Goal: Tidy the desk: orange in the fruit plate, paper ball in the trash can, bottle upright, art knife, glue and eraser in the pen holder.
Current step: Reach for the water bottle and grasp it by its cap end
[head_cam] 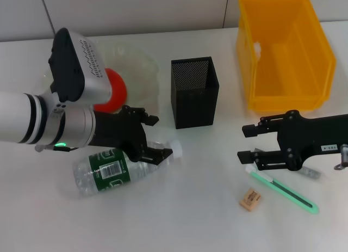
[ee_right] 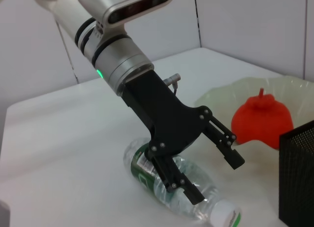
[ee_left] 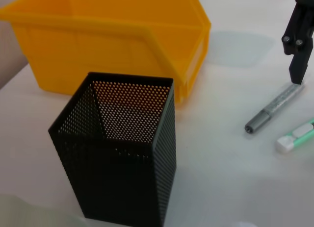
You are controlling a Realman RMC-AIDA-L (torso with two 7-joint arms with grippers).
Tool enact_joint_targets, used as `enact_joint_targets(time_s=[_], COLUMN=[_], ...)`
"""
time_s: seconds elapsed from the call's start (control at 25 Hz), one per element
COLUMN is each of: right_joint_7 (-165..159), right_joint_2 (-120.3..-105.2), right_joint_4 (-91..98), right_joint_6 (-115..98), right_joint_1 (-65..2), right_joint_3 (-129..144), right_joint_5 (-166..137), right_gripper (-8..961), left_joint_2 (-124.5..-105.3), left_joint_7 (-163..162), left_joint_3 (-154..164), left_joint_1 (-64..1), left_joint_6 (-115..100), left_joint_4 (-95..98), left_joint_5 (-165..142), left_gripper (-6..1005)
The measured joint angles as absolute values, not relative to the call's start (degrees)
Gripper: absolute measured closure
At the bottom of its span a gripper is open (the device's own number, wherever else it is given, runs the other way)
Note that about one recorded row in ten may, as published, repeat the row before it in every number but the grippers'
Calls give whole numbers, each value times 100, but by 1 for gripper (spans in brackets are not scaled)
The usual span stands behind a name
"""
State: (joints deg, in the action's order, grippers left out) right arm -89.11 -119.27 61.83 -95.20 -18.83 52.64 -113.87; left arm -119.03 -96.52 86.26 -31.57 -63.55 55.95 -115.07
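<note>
Surface: plain white, carrying every item listed below.

Bottle: clear plastic, green barcode label, white cap; lies on its side in the lower left of the head view, cap toward the frame's centre.

Left claw: black, fingers spread wide; one finger is low over the bottle near its neck, the other raised above it. Nothing is clamped between them. The right wrist view confirms the gap, with the lower finger held above the bottle's body.

Orange: red-orange, sits inside the fruit plate, partly hidden behind the left arm's wrist.

Fruit plate: translucent pale green, wavy rim, upper left of the head view.

Pen holder: black mesh, upright, centre of the head view, between the fruit plate and the trash can.

Trash can: bright yellow bin, upper right of the head view; a small white object shows at its inner wall, too small to identify.

Right claw: black, at the right of the head view, fingers apart and holding nothing, just above the near end of the art knife.

Art knife: mint-green and white, flat on the surface, lower right.

Glue: grey tube, lies beside the art knife under the right claw.

Eraser: tan block, lower right, just beside the art knife.
</note>
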Motion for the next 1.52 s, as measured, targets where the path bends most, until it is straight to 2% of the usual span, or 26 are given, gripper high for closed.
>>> enact_joint_targets(time_s=[1.52], right_joint_7=[-8982], right_joint_2=[-11936], right_joint_4=[6178], right_joint_6=[-9518], right_joint_1=[-1943], right_joint_3=[5311], right_joint_5=[-11665], right_gripper=[336], left_joint_2=[-11918], left_joint_7=[-9951], left_joint_3=[9387], left_joint_1=[-3330], left_joint_6=[-5825], left_joint_4=[5360], left_joint_5=[-11551], left_gripper=[189])
